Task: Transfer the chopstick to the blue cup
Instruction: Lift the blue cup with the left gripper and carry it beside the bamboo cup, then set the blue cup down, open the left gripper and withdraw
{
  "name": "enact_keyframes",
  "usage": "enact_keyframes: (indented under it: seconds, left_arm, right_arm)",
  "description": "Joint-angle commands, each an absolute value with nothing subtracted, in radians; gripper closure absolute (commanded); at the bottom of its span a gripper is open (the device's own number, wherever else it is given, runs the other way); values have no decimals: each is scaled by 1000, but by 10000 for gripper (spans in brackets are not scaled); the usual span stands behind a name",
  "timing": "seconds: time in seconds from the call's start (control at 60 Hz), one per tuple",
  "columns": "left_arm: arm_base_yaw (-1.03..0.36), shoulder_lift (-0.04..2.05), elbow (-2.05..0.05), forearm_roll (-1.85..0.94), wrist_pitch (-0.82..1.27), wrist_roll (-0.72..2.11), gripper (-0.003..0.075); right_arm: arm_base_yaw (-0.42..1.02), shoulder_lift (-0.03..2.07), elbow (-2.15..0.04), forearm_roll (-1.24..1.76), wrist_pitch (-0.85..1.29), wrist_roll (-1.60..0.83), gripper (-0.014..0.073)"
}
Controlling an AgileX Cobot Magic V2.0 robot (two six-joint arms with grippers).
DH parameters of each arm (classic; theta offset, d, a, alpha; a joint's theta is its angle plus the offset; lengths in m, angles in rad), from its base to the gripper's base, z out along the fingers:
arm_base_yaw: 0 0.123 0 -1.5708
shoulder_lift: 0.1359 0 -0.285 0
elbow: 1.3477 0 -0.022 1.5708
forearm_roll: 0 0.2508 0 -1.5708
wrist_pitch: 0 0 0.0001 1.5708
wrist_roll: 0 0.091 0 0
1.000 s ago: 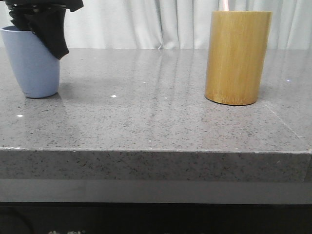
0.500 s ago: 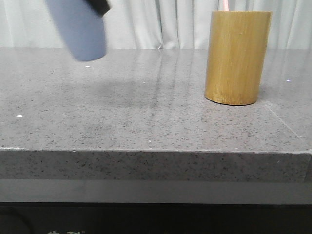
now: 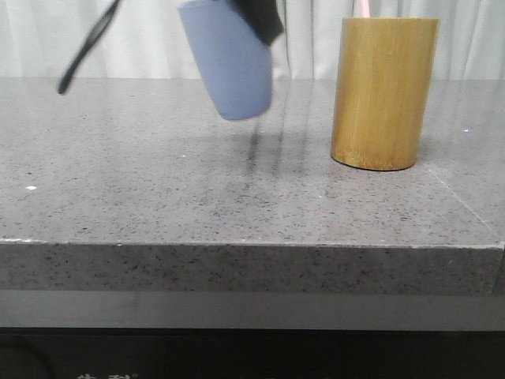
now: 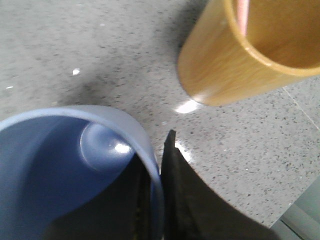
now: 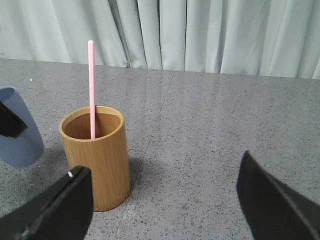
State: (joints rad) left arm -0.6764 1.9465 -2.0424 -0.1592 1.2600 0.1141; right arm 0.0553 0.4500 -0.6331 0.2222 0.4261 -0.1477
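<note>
The blue cup (image 3: 230, 67) hangs tilted in the air above the table, just left of the bamboo holder (image 3: 384, 93). My left gripper (image 4: 156, 200) is shut on the cup's rim (image 4: 145, 150), one finger inside and one outside. A pale pink chopstick (image 5: 91, 87) stands in the holder; its tip shows in the front view (image 3: 364, 8). In the right wrist view the cup (image 5: 19, 131) hovers beside the holder (image 5: 96, 155). My right gripper (image 5: 165, 200) is open and empty, above the table near the holder.
The grey speckled stone table (image 3: 197, 197) has its front edge near the camera. A black cable (image 3: 87, 49) hangs from the left arm. White curtains (image 5: 200, 35) close the back.
My left gripper has lifted the blue cup off the table's left side and carried it right, towards the bamboo holder, tilting it. The holder has not moved.
</note>
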Motion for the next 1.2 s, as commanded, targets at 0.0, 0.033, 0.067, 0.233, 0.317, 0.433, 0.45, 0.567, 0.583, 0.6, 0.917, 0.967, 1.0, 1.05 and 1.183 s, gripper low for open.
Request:
enact_keyframes:
  seconds: [0.0,0.033,0.067,0.233,0.317,0.433,0.45,0.567,0.583,0.6,0.917,0.967,1.0,1.05,1.183]
  left_arm:
    - [-699,1910,-2084,-183,1268,104,738]
    - [-704,1916,-2084,-183,1268,104,738]
    - [-706,1918,-2084,-183,1268,104,738]
    - [-711,1925,-2084,-183,1268,89,736]
    - [-711,1925,-2084,-183,1268,85,715]
    - [-711,1925,-2084,-183,1268,81,645]
    - [-711,1925,-2084,-183,1268,79,634]
    - [-711,1925,-2084,-183,1268,79,538]
    - [-711,1925,-2084,-183,1268,79,531]
    - [-711,1925,-2084,-183,1268,79,525]
    - [-711,1918,-2084,-183,1268,53,391]
    - [-711,1912,-2084,-183,1268,51,367]
    - [-711,1907,-2084,-183,1268,51,357]
    - [-711,1895,-2084,-183,1268,51,351]
    - [-711,1855,-2084,-179,1268,51,350]
  right_arm:
    - [50,463,-669,231,354,-151,-6]
    - [50,463,-669,231,354,-151,-6]
    - [50,463,-669,231,354,-151,-6]
    - [50,463,-669,231,354,-151,-6]
    - [50,463,-669,231,354,-151,-6]
    - [50,463,-669,231,354,-151,-6]
    - [50,463,-669,231,354,-151,-6]
    - [50,463,-669,231,354,-151,-6]
    - [50,463,-669,231,354,-151,-6]
    - [50,463,-669,231,354,-151,-6]
    - [50,463,-667,231,354,-151,-6]
    - [50,463,-667,231,354,-151,-6]
    - [50,463,-667,231,354,-151,-6]
    - [50,463,-667,231,354,-151,-6]
    - [50,463,-667,231,354,-151,-6]
